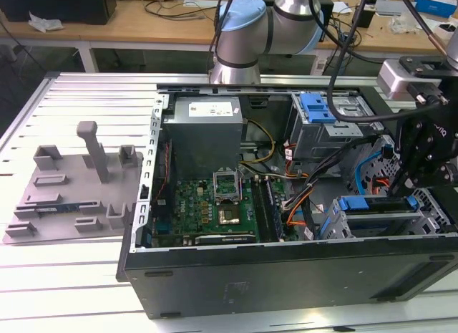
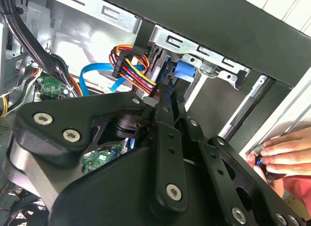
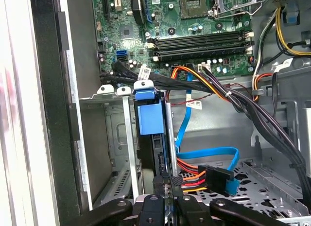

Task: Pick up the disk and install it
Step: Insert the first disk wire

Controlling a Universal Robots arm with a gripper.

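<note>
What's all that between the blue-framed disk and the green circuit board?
A bundle of black cables crosses between the disk and the circuit board, with orange wires alongside, as seen in the first wrist view.

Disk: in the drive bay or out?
In. The disk stands on edge between the cage rails in the first wrist view, gripper at its near end. Fully seated: cannot tell.

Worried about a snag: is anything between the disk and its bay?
Nothing visible. In the first wrist view the disk already stands edge-on in the drive cage slot, the gripper at its near edge. The power connector and blue cable lie beside it, outside the slot.
</note>
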